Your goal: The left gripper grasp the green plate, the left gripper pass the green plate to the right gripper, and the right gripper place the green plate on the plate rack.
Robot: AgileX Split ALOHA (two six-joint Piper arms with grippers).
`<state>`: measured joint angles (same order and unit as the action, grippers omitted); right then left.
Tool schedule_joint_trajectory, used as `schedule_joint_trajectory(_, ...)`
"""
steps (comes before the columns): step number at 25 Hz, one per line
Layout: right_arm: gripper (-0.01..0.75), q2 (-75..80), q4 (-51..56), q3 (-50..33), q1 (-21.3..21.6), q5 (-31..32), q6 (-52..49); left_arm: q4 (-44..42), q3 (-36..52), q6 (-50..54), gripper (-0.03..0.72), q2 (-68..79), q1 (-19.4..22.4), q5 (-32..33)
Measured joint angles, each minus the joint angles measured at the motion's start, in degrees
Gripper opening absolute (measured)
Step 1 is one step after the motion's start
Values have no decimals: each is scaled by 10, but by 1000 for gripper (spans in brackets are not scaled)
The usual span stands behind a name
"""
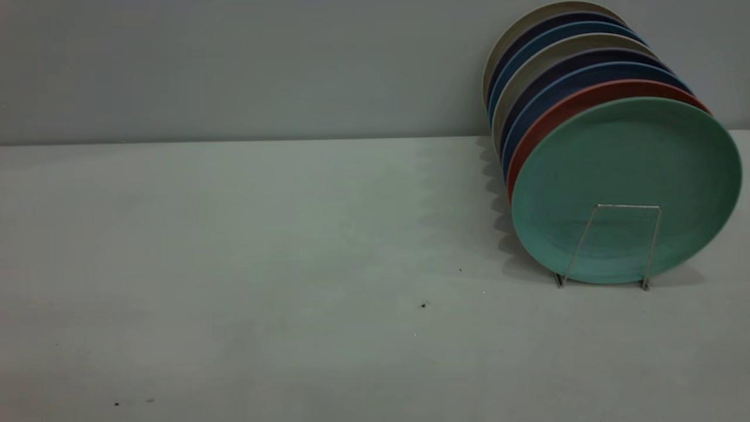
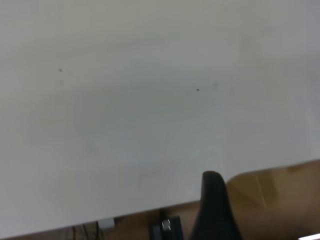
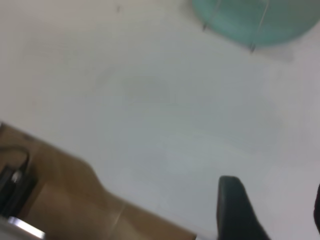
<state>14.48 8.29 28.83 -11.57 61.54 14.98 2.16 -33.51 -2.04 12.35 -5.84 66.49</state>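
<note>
- The green plate (image 1: pixel 627 187) stands upright in the plate rack (image 1: pixel 621 246), as the front plate of the row, and the front wire loop of the rack crosses its lower face.
- Just behind it in the rack stands a salmon-pink plate (image 1: pixel 562 111), and behind that come dark blue and cream plates.
- Judging from this, the placing step looks finished, and nothing holds the plate now.
- The left hand (image 2: pixel 212 210) shows only one dark finger, over the tabletop (image 1: pixel 234 264) edge and well apart from the rack; whether it is wide or narrow I cannot tell.
- The right hand (image 3: pixel 270 210) is also well apart from the rack; one finger and the edge of a second show with a broad gap between them, so it is wide and holds nothing.
- A risk: the plate only leans in the loops, so a knock on the rack by the right hand could tip it forward.
- Another risk: the rack is light wire and full of plates, so a push on the row could slide the whole rack on the tabletop.
</note>
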Motion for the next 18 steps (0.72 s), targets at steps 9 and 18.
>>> schedule_joint_trajectory(9, 377, -87, -15, -13, 0, 35, 0, -10, 56, 0, 564, -59, 0, -13)
schedule_joint_trajectory(18, 371, -94, -22, -13, 0, 36, -10, -9, 56, -5, 563, -60, 0, -17)
